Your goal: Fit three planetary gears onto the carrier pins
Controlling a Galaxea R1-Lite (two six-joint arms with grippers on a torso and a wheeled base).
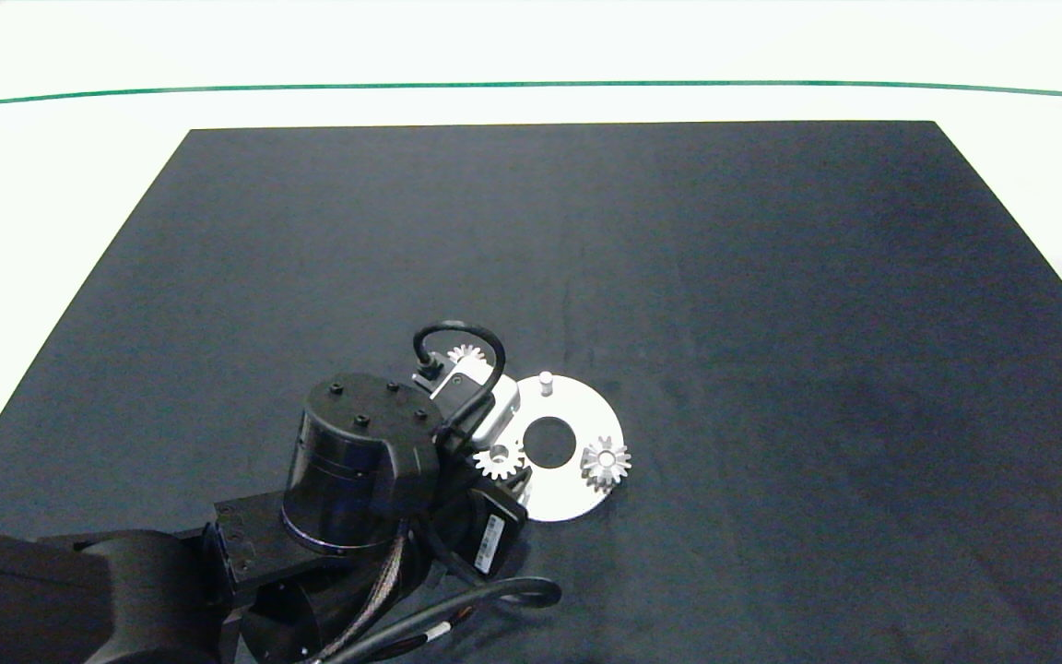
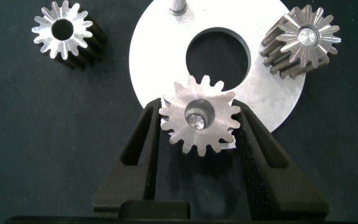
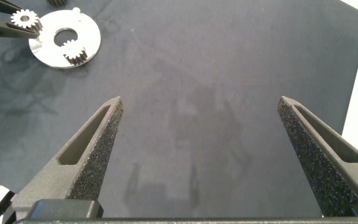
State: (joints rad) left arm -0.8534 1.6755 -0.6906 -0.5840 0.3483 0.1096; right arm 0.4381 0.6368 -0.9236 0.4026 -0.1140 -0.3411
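Note:
The white carrier disc [image 1: 571,489] lies on the mat at the centre front. My left gripper [image 2: 199,124] is shut on a planetary gear [image 2: 213,134], held over the disc's left carrier pin [image 2: 196,117], whose tip shows in the gear's hole. Another gear [image 2: 303,40] sits on the right pin. The far pin [image 1: 546,380] is bare. One more gear [image 2: 62,37] lies loose on the mat beside the disc, behind the left wrist [image 1: 466,353]. My right gripper [image 3: 204,143] hovers open over bare mat, away to the right of the disc [image 3: 45,53].
A black mat [image 1: 771,323] covers the white table, with its edges at the far side and both sides. A green line [image 1: 531,86] runs across the table beyond the mat. The left arm's body and cables [image 1: 356,480] cover the mat's near left.

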